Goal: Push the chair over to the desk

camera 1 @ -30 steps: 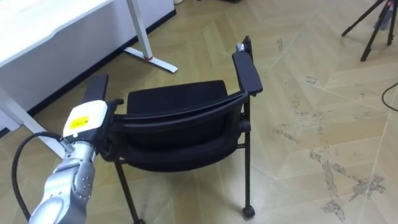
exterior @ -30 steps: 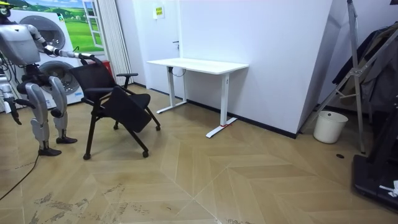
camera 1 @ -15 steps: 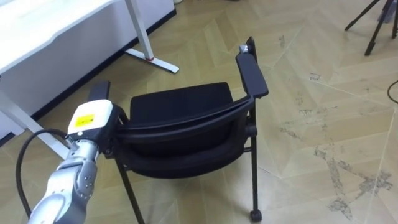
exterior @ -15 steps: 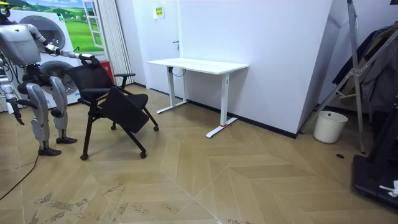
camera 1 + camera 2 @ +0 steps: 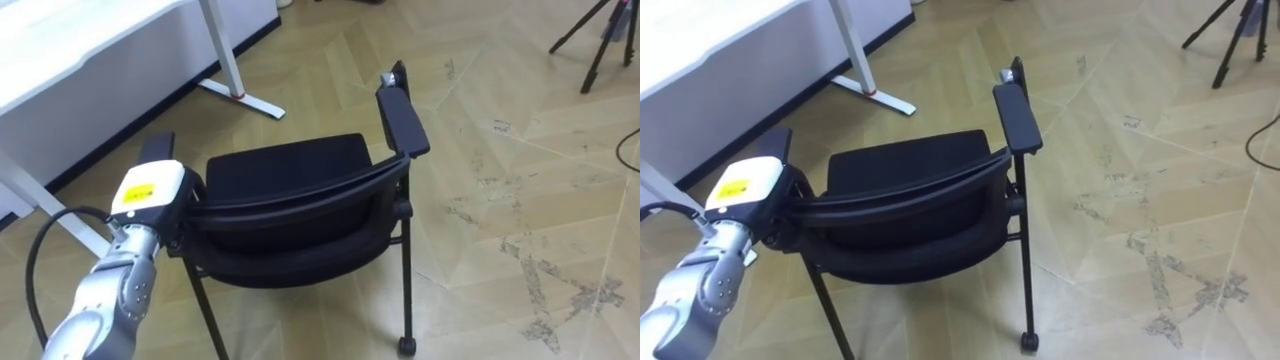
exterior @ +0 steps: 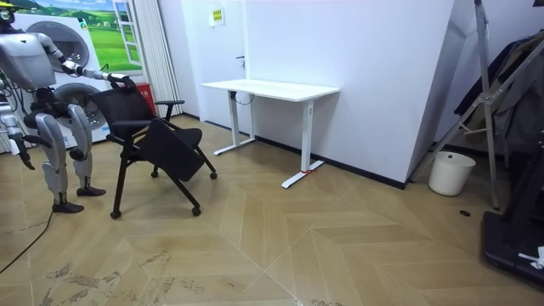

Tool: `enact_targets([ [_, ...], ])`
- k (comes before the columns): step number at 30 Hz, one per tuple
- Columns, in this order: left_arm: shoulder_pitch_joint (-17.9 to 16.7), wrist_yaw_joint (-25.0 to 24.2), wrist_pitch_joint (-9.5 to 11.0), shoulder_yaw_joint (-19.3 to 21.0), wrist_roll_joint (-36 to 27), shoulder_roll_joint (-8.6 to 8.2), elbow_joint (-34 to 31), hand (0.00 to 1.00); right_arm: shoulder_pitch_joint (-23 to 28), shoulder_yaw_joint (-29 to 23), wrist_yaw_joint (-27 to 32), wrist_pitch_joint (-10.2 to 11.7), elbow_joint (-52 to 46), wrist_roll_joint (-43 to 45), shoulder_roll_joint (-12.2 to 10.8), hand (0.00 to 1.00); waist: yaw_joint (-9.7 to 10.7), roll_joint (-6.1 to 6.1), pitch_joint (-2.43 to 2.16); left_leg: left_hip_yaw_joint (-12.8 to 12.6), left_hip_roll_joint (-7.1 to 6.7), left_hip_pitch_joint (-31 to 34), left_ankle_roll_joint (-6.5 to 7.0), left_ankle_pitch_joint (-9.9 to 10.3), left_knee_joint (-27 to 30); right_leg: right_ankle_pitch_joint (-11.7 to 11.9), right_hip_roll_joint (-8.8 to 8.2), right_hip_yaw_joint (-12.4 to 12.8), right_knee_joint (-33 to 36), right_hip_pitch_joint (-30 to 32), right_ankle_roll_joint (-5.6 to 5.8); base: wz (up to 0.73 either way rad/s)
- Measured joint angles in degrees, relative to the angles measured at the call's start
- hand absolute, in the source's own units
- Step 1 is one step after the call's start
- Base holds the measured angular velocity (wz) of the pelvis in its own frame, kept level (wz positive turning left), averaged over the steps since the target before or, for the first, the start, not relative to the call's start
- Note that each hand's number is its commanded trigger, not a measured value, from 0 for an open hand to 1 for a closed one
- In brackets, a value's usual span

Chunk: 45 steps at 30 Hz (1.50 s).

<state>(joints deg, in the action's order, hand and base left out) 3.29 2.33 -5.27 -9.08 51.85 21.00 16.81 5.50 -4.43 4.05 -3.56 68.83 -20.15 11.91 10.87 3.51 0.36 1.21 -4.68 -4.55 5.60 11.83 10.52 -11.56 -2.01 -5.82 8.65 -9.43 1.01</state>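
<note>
A black chair [image 5: 290, 170] with armrests and castors stands on the wooden floor just in front of me, its backrest toward me. My left hand [image 5: 148, 194] rests at the left end of the backrest's top edge, its dark fingers curled over that edge. In the room view the chair [image 6: 161, 144] leans back toward the robot, which stands behind it at the room view's left with its left arm stretched out to the backrest. My right hand [image 6: 19, 151] hangs by my side.
A white desk [image 5: 90, 40] on metal legs stands ahead to the left, its foot [image 5: 245, 95] reaching toward the chair. A tripod [image 5: 600, 40] stands at the far right. Open floor lies to the chair's right. A white bin [image 6: 450, 172] sits by the wall.
Over the last second the chair shifted a little toward the robot in the room view, with my left hand staying on the backrest. Little has moved in the last half second.
</note>
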Motion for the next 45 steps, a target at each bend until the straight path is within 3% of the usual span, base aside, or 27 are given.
enact_targets([
  [9, 0.11, -0.01, 0.43, 0.05, 0.03, 0.02, -0.16, 1.00, -0.67, 0.92, 0.04, 0.00, -0.01, 0.69, 0.04, 0.00, -0.32, -0.32, -0.06, -0.17, 0.01, 0.06, 0.00, 0.00, -0.01, 0.00, 0.00, 0.03, 0.01, 0.08, 0.00, 0.00],
  [15, -0.91, -0.08, 0.40, 0.88, 0.74, -0.05, -1.63, 1.00, -1.00, -1.44, 1.11, 0.00, -0.94, 11.57, 0.65, 0.00, -0.01, -0.79, -0.46, -0.09, 0.01, 0.47, 0.00, 0.00, 0.28, 0.00, -0.14, -1.28, 0.03, 0.33, 0.00, 0.01],
  [19, -1.11, -0.51, 0.08, 0.76, 0.47, 0.20, -2.45, 1.00, -1.30, -1.32, 4.12, -0.02, -1.97, 23.26, 3.12, 0.00, 0.15, -1.13, -0.69, -0.89, -0.02, 0.65, 0.01, -0.01, 0.77, 0.00, -0.42, -2.40, 0.23, 0.44, 0.01, 0.01],
  [23, -0.52, -1.43, -0.64, -0.30, 0.02, 1.48, -2.97, 1.00, -3.78, -1.50, 7.92, -0.04, -2.71, 25.20, 6.00, 0.00, 0.09, -2.16, -0.97, -1.18, -0.02, 0.65, 0.01, -0.01, 1.16, 0.00, -0.46, -2.42, 0.34, 0.33, 0.01, 0.00],
  [27, -0.62, -1.92, -0.57, -0.60, 0.01, 2.13, -3.61, 1.00, -5.49, -4.56, 11.46, 0.21, -2.99, 26.29, 6.94, 0.00, 0.16, -3.07, -1.03, -1.14, 0.00, 0.98, 0.03, 0.00, 1.15, 0.00, -0.51, -3.14, 0.36, 0.21, 0.01, 0.07],
  [33, -3.53, -2.53, -0.52, 0.26, 0.00, 2.99, -7.63, 1.00, -5.35, -10.85, 17.69, 0.30, -13.06, 26.32, 8.61, 0.00, -0.05, -3.84, -0.60, -1.33, 0.19, 1.08, 0.03, -0.01, 1.24, -0.01, -0.44, -3.08, 1.04, 0.72, 0.02, 0.00],
  [35, -4.83, -2.74, -0.40, 0.85, 0.07, 3.52, -9.87, 1.00, -4.84, -12.84, 20.78, 0.37, -22.07, 26.89, 8.67, 0.00, -0.28, -3.88, -0.65, -1.87, 0.21, 2.11, 0.07, -0.06, 1.33, 0.00, -0.49, -2.71, 1.16, 1.86, 0.02, -0.09],
  [39, -5.68, -3.00, 0.24, 1.23, -0.01, 3.84, -11.25, 1.00, -4.30, -12.52, 24.63, 1.48, -34.93, 27.24, 8.54, 0.00, -0.24, -4.09, -0.73, -2.04, 0.23, 2.56, 0.09, -0.08, 1.52, 0.02, -0.51, -2.85, 1.19, 2.22, 0.03, 0.02],
  [44, -5.81, -2.99, 0.47, 1.34, -0.05, 3.17, -10.89, 1.00, -3.85, -8.27, 26.08, 1.68, -51.12, 36.19, 7.78, 0.00, -1.31, -3.14, -1.23, -4.49, 0.59, 2.12, 0.09, -0.08, 1.23, 0.03, -0.48, -2.22, 1.21, 2.38, 0.05, -0.06],
  [45, -5.84, -2.97, 0.49, 1.26, -0.05, 3.06, -10.95, 1.00, -3.42, -7.61, 25.99, 1.67, -52.93, 37.46, 7.77, 0.00, -1.56, -3.10, -1.15, -4.50, 0.60, 1.98, 0.09, -0.08, 1.21, 0.03, -0.47, -2.21, 1.20, 2.24, 0.05, -0.06],
])
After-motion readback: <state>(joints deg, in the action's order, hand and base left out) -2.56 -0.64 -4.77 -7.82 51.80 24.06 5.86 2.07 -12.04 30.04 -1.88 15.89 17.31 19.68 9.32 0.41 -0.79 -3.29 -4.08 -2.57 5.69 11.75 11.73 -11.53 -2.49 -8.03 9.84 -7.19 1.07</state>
